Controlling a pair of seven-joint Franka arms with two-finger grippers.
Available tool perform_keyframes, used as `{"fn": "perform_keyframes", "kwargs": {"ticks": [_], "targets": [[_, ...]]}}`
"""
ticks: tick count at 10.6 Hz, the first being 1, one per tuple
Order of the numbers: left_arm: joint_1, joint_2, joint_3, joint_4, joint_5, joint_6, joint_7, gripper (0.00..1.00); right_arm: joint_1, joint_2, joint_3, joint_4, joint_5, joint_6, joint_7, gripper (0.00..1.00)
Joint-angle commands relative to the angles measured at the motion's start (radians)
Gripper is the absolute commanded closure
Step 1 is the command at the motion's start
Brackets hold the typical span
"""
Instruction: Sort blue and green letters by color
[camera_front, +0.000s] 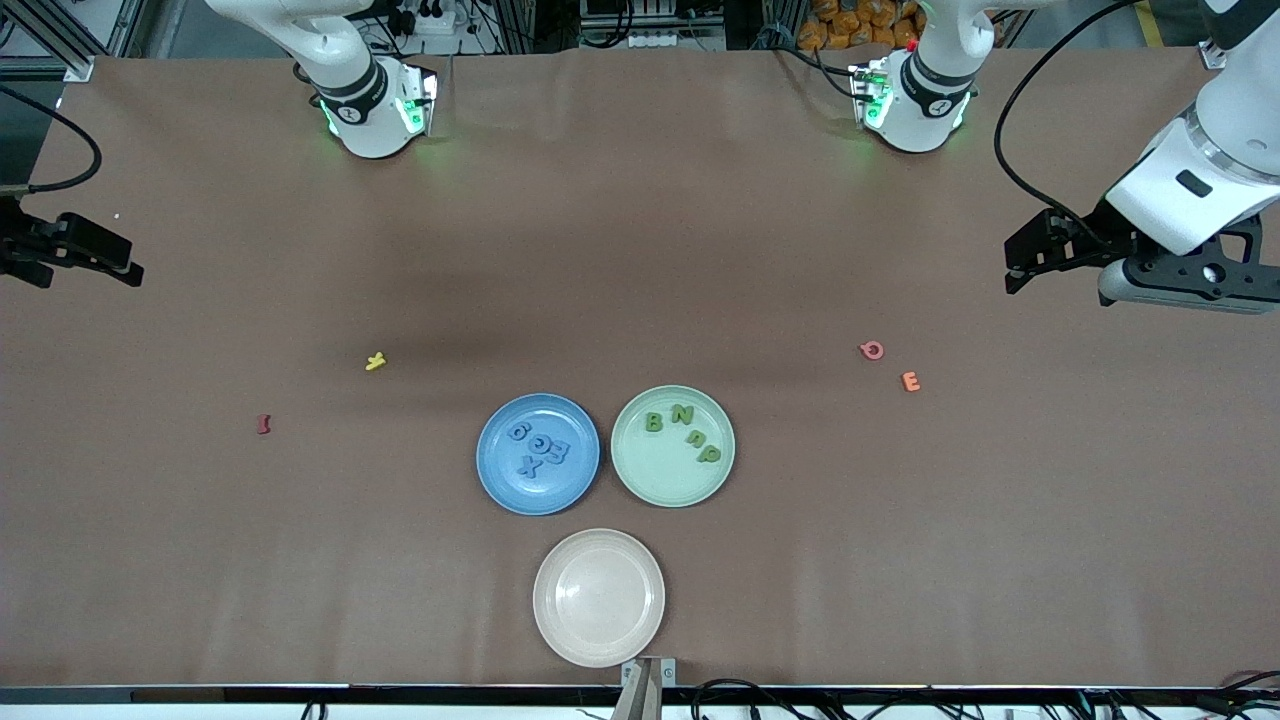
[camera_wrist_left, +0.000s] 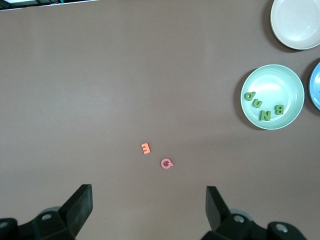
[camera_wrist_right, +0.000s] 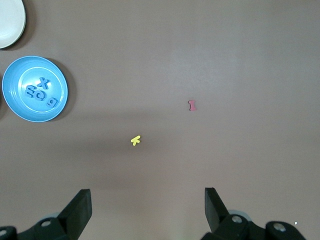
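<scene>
blue letters (camera_front: 538, 449): all four are sitting in the blue plate (camera_front: 495, 480), bunched up near the middle, so that colour looks sorted

green letters (camera_front: 682, 428): all four are in the green plate (camera_front: 650, 485), strung along the part of it farther from the front camera, B and N side by side and the other two curling off toward the left arm's end

plates: blue and green ones sit just beside each other mid-table, blue toward the right arm's end, green toward the left arm's end, rims pretty much touching; a cream plate (camera_front: 560, 630) with nothing in it sits nearer the front camera, between the two

left gripper (camera_front: 1035, 262): hanging in the air over bare table at the left arm's end, fingers spread wide, nothing in them, looks like it's just waiting

right gripper (camera_front: 95, 255): same deal at the right arm's end, up over bare table, fingers spread wide and holding nothing

pink Q (camera_front: 872, 349) and orange E (camera_front: 910, 381): lying on the table near each other, toward the left arm's end, well apart from the plates

yellow letter (camera_front: 375, 361): loose on the table toward the right arm's end

dark red letter (camera_front: 264, 424): also loose on the table, even more toward the right arm's end and a bit nearer the front camera than the yellow one
</scene>
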Motion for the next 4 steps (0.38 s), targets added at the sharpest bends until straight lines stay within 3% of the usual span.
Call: {"fn": "perform_keyframes", "kwargs": {"ticks": [1,4], "targets": [[-0.002,-0.017,-0.002,-0.018,0.025,0.013,-0.016,0.0,-0.013,0.001,0.01,0.012,-0.004,-0.01,0.023,0.0],[-0.002,-0.015,-0.002,-0.02,0.025,0.014,-0.016,0.0,-0.01,-0.001,0.012,0.012,-0.002,-0.01,0.042,0.0]]}}
